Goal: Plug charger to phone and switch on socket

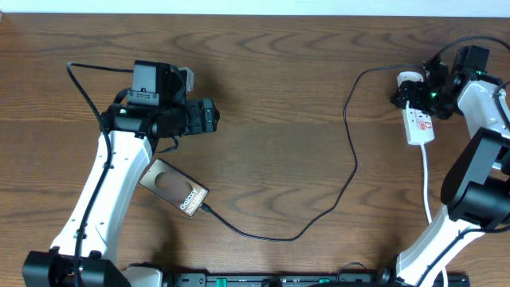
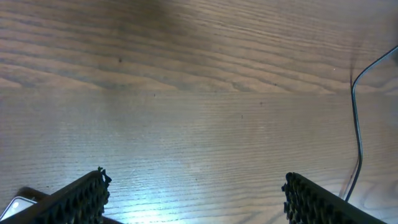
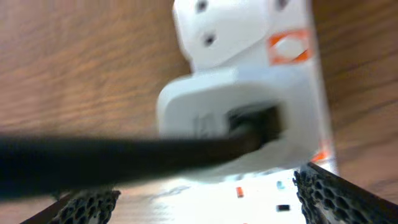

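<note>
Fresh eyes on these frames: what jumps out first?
A long black charger cable snakes across the table, from the phone at lower left to the white socket at upper right. The right gripper sits open over the socket's plugged end; the left gripper is open too.

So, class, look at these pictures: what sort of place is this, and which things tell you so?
Probably a robotics lab bench: a white left arm and right arm at a wooden table, with a Galaxy phone and white power strip laid out.
</note>
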You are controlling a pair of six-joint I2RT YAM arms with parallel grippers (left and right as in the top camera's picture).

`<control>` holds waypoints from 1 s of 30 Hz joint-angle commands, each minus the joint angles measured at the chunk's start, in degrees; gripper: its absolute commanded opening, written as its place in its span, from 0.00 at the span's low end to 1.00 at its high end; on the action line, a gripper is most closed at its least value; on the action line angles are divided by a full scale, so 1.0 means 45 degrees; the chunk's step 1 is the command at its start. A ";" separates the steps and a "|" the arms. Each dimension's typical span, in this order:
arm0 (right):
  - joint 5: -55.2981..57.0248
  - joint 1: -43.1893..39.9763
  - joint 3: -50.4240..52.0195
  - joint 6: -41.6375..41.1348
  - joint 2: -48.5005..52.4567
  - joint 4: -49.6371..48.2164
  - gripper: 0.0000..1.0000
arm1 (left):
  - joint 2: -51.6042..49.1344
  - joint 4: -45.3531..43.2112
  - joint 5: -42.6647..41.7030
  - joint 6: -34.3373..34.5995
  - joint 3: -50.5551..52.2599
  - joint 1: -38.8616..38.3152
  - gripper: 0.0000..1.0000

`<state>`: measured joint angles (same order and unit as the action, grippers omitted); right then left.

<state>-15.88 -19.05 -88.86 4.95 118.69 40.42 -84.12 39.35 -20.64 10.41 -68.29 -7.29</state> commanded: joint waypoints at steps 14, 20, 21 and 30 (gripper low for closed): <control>-0.0583 0.0117 0.0097 -0.0151 0.0301 -0.1030 0.98 | 0.0019 0.0102 0.0165 -0.0214 -0.0257 -0.0029 0.89; -0.0840 0.0146 0.0097 -0.0374 0.0631 -0.0738 0.96 | 0.0019 0.0097 0.0170 -0.0214 -0.0257 -0.0029 0.89; -0.0840 0.0151 0.0097 -0.0374 0.0670 -0.0699 0.96 | 0.0019 0.0097 0.0165 -0.0214 -0.0257 -0.0029 0.89; -0.0942 0.0345 0.0112 -0.0486 0.0797 -0.0452 0.95 | 0.0024 0.0102 0.0170 -0.0214 -0.0257 -0.0029 0.89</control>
<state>-17.12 -19.05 -88.86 4.12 120.75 37.26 -84.12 39.66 -20.64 10.41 -68.29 -7.29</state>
